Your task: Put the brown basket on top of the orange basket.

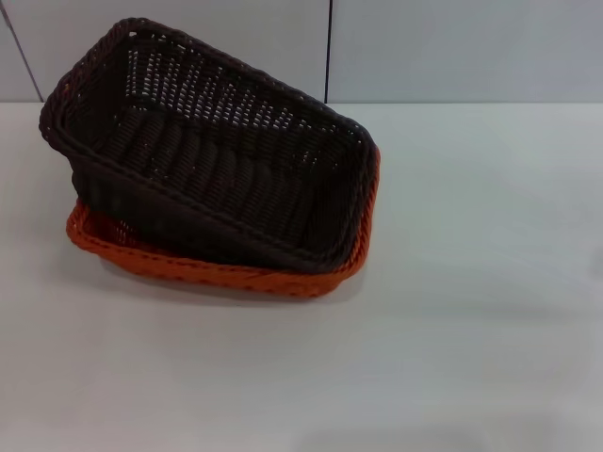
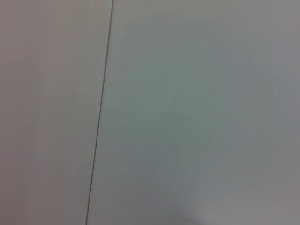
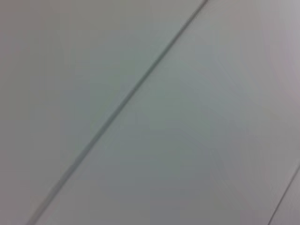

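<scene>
In the head view, the brown basket (image 1: 203, 155) lies tilted on top of the orange basket (image 1: 236, 273). Its right end sits down inside the orange basket. Its left end rides up over the orange rim and sticks out to the upper left. Only the orange basket's front rim and right end show beneath it. Neither gripper nor any arm is in the head view. Both wrist views show only a pale surface with a thin dark seam, with no basket and no fingers.
The baskets stand on a white table (image 1: 452, 330), left of centre. A pale wall (image 1: 452, 47) with a vertical seam (image 1: 328, 47) rises behind the table's far edge.
</scene>
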Robot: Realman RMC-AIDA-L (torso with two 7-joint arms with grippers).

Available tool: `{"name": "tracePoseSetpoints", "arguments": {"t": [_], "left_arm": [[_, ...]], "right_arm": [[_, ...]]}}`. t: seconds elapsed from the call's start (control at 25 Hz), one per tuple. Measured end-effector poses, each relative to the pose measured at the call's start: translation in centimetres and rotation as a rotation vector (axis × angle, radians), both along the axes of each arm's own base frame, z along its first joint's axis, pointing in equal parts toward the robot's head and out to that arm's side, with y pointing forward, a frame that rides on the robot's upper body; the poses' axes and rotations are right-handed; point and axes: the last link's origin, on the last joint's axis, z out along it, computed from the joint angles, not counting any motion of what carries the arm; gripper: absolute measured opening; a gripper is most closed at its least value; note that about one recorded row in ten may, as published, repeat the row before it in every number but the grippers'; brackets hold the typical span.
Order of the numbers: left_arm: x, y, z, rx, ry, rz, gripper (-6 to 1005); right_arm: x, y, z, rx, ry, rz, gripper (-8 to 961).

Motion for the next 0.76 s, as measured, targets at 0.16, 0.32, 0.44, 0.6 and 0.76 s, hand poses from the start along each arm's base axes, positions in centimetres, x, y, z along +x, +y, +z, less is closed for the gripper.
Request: {"name": "tracePoseSetpoints", "arguments": {"t": [0.16, 0.32, 0.44, 0.6, 0.76], "left_arm": [[-0.1, -0.3, 0.2, 0.012, 0.001, -0.001, 769], [-0.1, -0.5, 0.4, 0.024, 0.005, -0.005, 769], [-0.1, -0.5, 0.5, 0.029, 0.007, -0.006, 769], [-0.2, -0.8, 0.8, 0.052, 0.009, -0.003, 769], [-0.2, -1.1, 1.2, 0.077, 0.019, -0.005, 769]], "right_arm": [[4.4, -3.7, 0.5, 0.124, 0.286, 0.174, 680], [9.5, -8.8, 2.3, 0.381, 0.651, 0.326, 679], [10.4, -10.1, 2.7, 0.457, 0.710, 0.337, 679], [11.5, -11.4, 2.5, 0.475, 0.709, 0.275, 679], [11.8, -12.1, 2.2, 0.461, 0.674, 0.226, 679]]}}
